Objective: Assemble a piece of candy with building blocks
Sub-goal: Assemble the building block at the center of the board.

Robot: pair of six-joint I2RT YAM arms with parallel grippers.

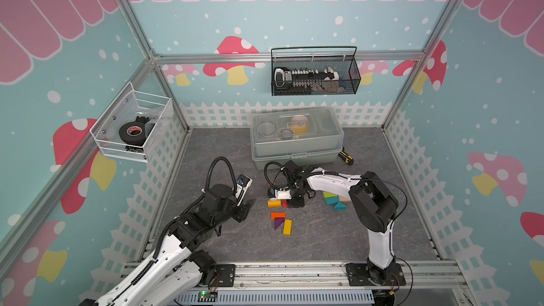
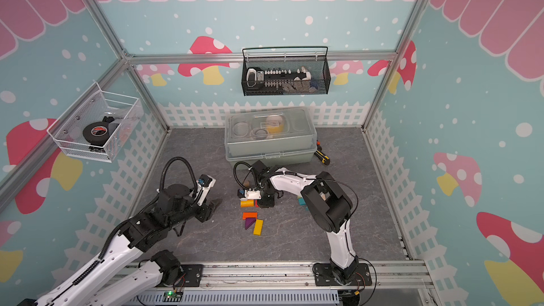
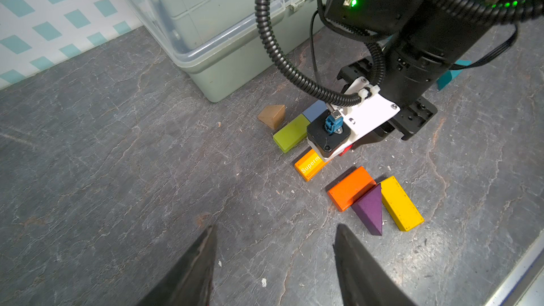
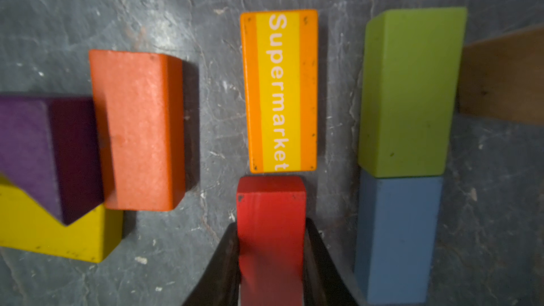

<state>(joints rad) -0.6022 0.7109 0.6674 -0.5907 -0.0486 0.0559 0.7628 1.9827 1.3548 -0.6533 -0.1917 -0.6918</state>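
The storage box (image 1: 295, 154) stands at the table's (image 1: 323, 239) rear edge. The left gripper (image 3: 273, 260) hangs left of centre, jaws parted, empty. The right gripper (image 4: 270, 228) is clenched on the red block (image 4: 270, 198) at mid-table. That block's end is just beside the Supermarket block (image 4: 282, 89). The orange block (image 3: 350, 188), purple block (image 3: 369, 210) and yellow block (image 3: 400, 203) are clustered nearer the front edge.

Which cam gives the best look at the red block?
Right wrist: red block close up, clamped in the right gripper jaws. Both top views show only a sliver; left wrist, a speck.
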